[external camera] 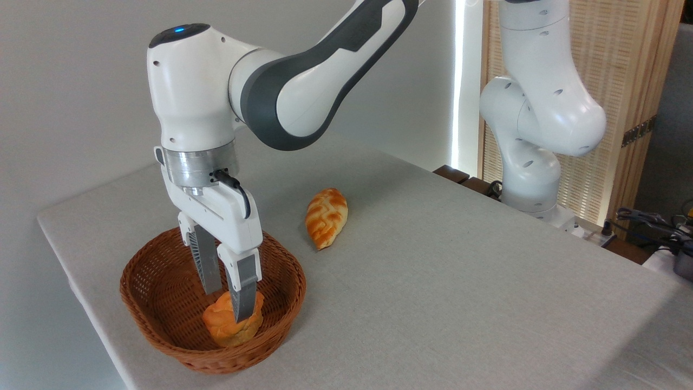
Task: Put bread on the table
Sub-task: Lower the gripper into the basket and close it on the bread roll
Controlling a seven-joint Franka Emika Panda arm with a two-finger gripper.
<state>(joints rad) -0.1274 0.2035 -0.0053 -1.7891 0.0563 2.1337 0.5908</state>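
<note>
Tool [228,306]: I have its fingers straddling the bread [233,324], apparently gripping it for lifting.
Basket [162,281]: surrounds the tool.
Bench [433,281]: drop space to the tool's right.

place: robot lab | evidence: Franka arm [303,92] bolted beside cloth-covered table [460,260] | cables and gear [658,225] at right | plain wall [70,108], slatted wood panel [628,70]

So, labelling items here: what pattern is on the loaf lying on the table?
A brown-and-cream lattice crust on the loaf, clearest in the fixed camera view.
</note>
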